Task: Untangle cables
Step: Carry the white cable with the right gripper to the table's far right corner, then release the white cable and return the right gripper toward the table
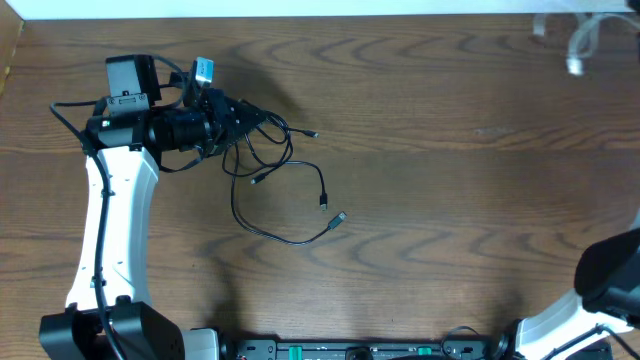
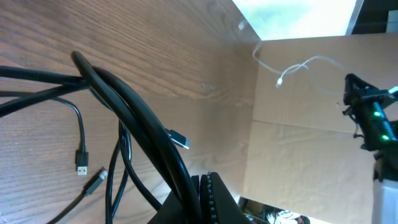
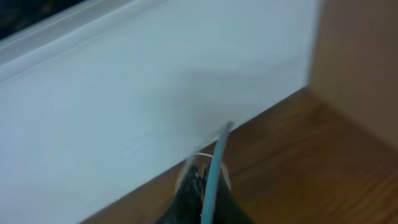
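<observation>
We note the black cables (image 1: 283,187), light and limp, tangled at the table's (image 1: 450,200) far left, the left gripper (image 1: 243,118) seemingly pinched shut on the knot, the right gripper (image 3: 203,190) shut on a white cable; best grasped beside a plug (image 1: 340,217).

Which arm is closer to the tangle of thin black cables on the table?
Left. The left gripper is right at the tangle of thin black cables; the right arm sits at the opposite edge.

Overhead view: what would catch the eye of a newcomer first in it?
The black cables draw the eye: a loose tangle on the upper left of the wooden table, right by the end of the white left arm. A white cable hangs from the right gripper at the top right edge.
</observation>
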